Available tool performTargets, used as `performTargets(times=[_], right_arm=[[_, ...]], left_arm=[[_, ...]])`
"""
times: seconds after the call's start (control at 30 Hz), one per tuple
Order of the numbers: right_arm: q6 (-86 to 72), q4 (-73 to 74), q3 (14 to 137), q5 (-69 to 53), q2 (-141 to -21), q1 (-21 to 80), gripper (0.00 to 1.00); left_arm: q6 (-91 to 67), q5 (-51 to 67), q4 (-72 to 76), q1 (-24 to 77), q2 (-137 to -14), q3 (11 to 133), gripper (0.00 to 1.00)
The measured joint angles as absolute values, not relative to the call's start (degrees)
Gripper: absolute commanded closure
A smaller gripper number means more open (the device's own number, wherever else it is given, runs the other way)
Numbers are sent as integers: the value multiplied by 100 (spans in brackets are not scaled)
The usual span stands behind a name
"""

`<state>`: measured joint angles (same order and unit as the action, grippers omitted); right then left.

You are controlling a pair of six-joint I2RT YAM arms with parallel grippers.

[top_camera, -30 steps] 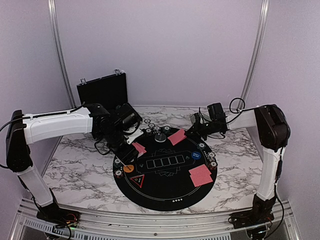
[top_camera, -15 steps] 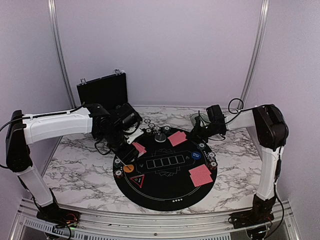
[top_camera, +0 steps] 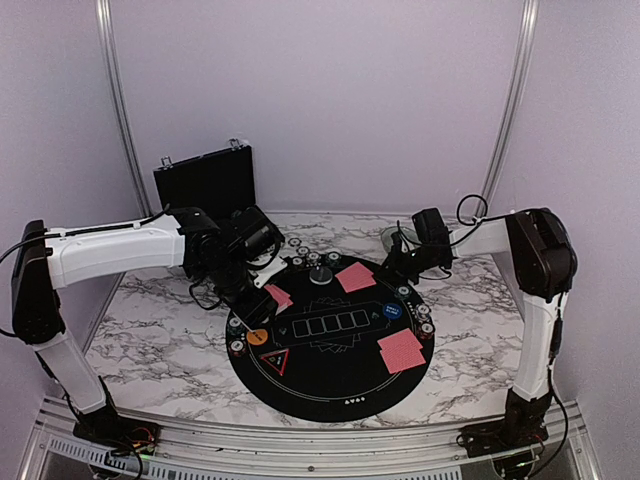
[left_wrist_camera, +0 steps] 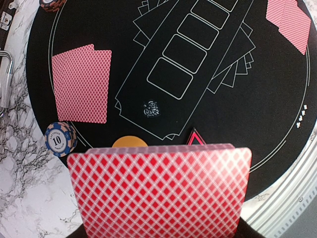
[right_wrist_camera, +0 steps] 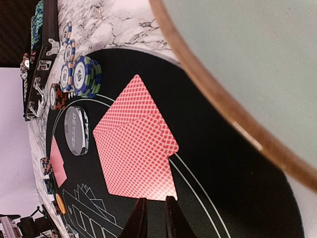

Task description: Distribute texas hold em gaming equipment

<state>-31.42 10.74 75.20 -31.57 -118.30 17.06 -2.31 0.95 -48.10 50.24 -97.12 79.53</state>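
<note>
Pinkish-red-backed playing cards lie in pairs on the black round mat (top_camera: 330,375): one pair at the far edge (top_camera: 355,276), one at the left (top_camera: 278,296), one at the near right (top_camera: 401,350). My left gripper (top_camera: 262,278) hovers over the mat's left side, shut on the rest of the deck (left_wrist_camera: 158,191), which hides its fingers. My right gripper (right_wrist_camera: 154,201) is narrowly open with nothing between its tips, just off the edge of the far pair (right_wrist_camera: 136,148). An orange disc (left_wrist_camera: 130,142), a blue disc (top_camera: 393,311) and a clear dealer button (right_wrist_camera: 77,129) rest on the mat.
Small chip stacks (right_wrist_camera: 81,74) ring the mat's edge; one chip marked 10 (left_wrist_camera: 60,139) sits by the left pair (left_wrist_camera: 81,84). A black hard case (top_camera: 205,180) stands open at the back left. The pale green bowl (right_wrist_camera: 223,94) sits close behind my right gripper.
My right gripper's jaws have parted, leaving the far pair of cards on the mat, and it has drawn back slightly to the right. The left arm has not moved.
</note>
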Motion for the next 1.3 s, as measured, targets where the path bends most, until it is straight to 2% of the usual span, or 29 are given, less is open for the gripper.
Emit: performTargets(times=[0.37,0.53,0.67,1.17,1.3], right_arm=[[-3085,1214,7570,-2943,-11830,1710,84],[-3057,1247,7599,-2893,-11828,1719,79],[-3011,1291,7599,-2853,-11810,1745,71],[-2993,1380,7579,-2777,-11034,1927,31],[-3017,1363,7461,-2814,-10842,2040,27]], left_arm=[[-233,95,-4810,5024,-9712,7953,50],[-233,97,-4807,5024,-9712,7953,50],[-233,97,-4807,5024,-9712,7953,50],[-237,99,-4807,5024,-9712,7953,50],[-237,102,-4807,5024,-9712,7953,50]])
